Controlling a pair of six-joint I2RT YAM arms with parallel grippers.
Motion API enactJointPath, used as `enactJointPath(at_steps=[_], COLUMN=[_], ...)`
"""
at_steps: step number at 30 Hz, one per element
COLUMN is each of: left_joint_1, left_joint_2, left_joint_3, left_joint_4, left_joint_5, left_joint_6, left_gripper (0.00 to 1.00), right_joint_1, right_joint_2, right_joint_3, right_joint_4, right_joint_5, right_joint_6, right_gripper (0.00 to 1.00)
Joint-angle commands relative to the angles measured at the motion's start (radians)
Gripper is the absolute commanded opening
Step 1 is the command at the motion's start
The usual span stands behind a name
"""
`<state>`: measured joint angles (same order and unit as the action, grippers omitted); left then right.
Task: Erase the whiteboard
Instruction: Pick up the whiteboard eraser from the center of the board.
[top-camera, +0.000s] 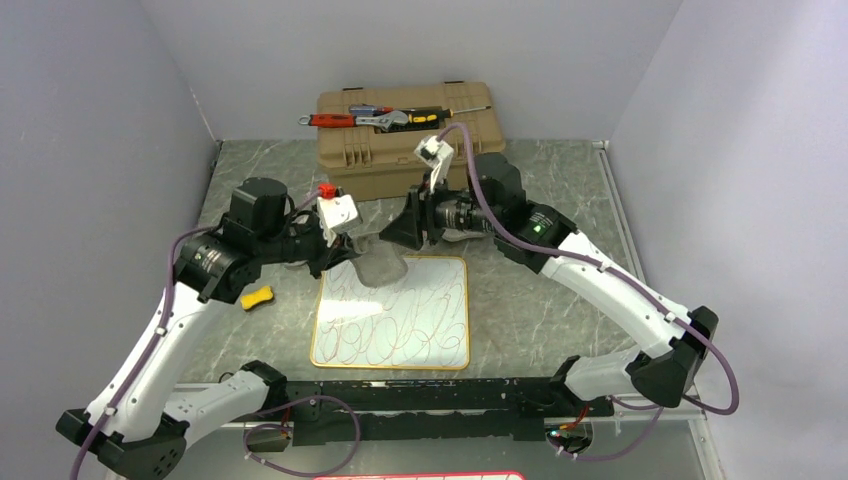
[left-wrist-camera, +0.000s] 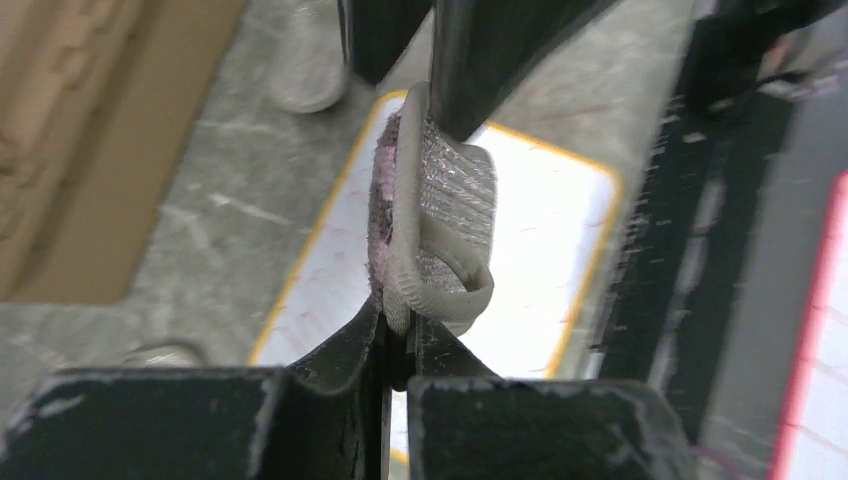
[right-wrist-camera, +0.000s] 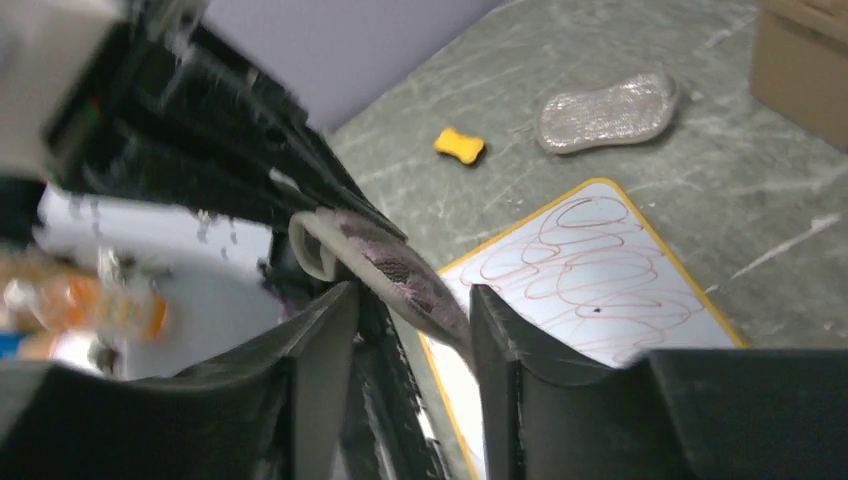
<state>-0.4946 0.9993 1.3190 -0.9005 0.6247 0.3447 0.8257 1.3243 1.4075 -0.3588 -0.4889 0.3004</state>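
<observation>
One pad hung pinched in the left gripper over the whiteboard. The right gripper gaped around it.

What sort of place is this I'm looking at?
Probably a robot lab test cell: a left arm and right arm mounted on a marbled table, plain grey walls boxing it in, and a tan toolbox topped with hand tools behind a scribbled whiteboard.

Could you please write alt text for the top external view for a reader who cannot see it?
Two white robot arms meet above the far edge of a whiteboard covered in red scribbles; the left arm holds a grey pad in its jaws, the jaws of the right arm beside it. A tan toolbox stands behind, a yellow sponge left.
</observation>
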Motion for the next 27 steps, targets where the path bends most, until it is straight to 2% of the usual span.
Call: enactJointPath(at_steps=[1,5,10,17,27], left_joint_1=[-0.002,-0.002,-0.004,-0.008,-0.01], left_joint_2=[-0.072,-0.118,-0.146,-0.174,-0.162], left_joint_3=[-0.107,-0.198,-0.25,-0.308,-0.32], left_joint_4=[0.211,0.421,0.533,0.555,0.551], left_joint_5=[-0.284,-0.409,-0.389,-0.363,-0.415], left_joint_6=[0.195,0.371,0.482,0.585,0.589], left_gripper=[0.06,0.06,0.06,0.06,0.06], right_joint_1=[-0.029,-0.037,-0.021,0.006,0.035], right_joint_2=[-0.035,-0.092,-0.041,0.073,0.119], right_joint_3=[-0.031,-0.189,-0.266,-0.198,-0.255], right_joint_4=[0.137,0.283,0.45,0.593,0.758], right_joint_5=[0.246,0.288,0.275,0.257,0.28], right_joint_6=[0.389,0.734,0.991,1.108,1.167], right_gripper=[0.57,0.65,0.65,0.67,0.62])
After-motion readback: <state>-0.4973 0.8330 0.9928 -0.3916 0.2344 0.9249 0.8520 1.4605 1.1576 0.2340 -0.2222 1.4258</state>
